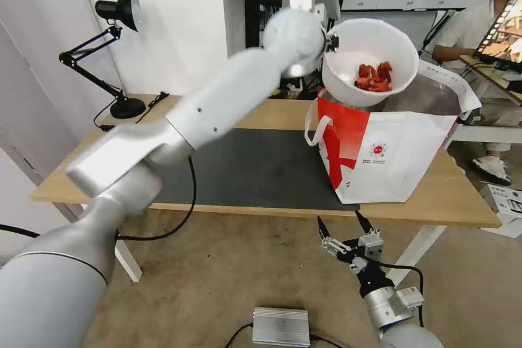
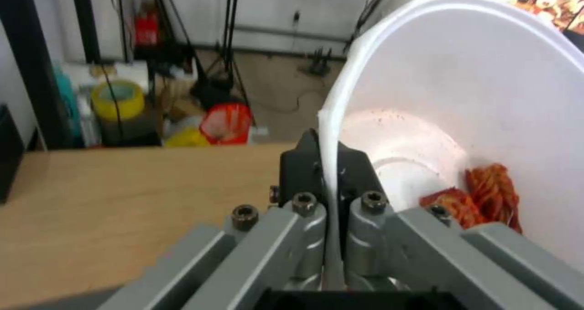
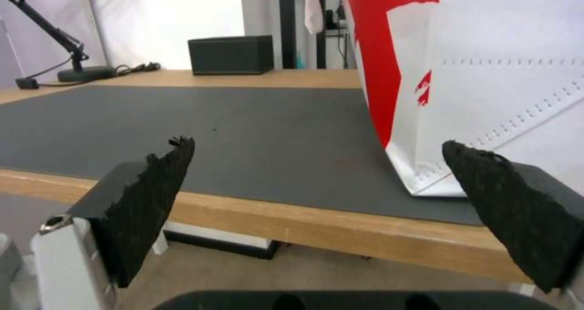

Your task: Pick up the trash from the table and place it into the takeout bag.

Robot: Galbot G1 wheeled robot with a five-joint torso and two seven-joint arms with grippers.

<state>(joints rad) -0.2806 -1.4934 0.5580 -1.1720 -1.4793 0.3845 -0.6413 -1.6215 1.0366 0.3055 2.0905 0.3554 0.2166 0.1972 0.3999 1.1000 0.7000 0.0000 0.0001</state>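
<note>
Left gripper [image 2: 328,182] has the white bowl [image 1: 370,60] pinched by its rim, tilted above the takeout bag [image 1: 391,157] at upper right of the head view. Not dropped in yet. Right gripper [image 1: 348,231] hangs spread in front of the table [image 1: 457,201] edge; mat [image 1: 255,168] looks bare.

The head view looks forward and down from above the near edge of the table [image 1: 261,111], with the takeout bag [image 1: 402,157] at about two o'clock. The left wrist view sits tight against the white bowl [image 2: 487,91], facing over its rim toward the far room at twelve o'clock. The right wrist view looks level from just above the near edge, sharing the dark grey mat [image 3: 243,132] and bag with the head view.
</note>
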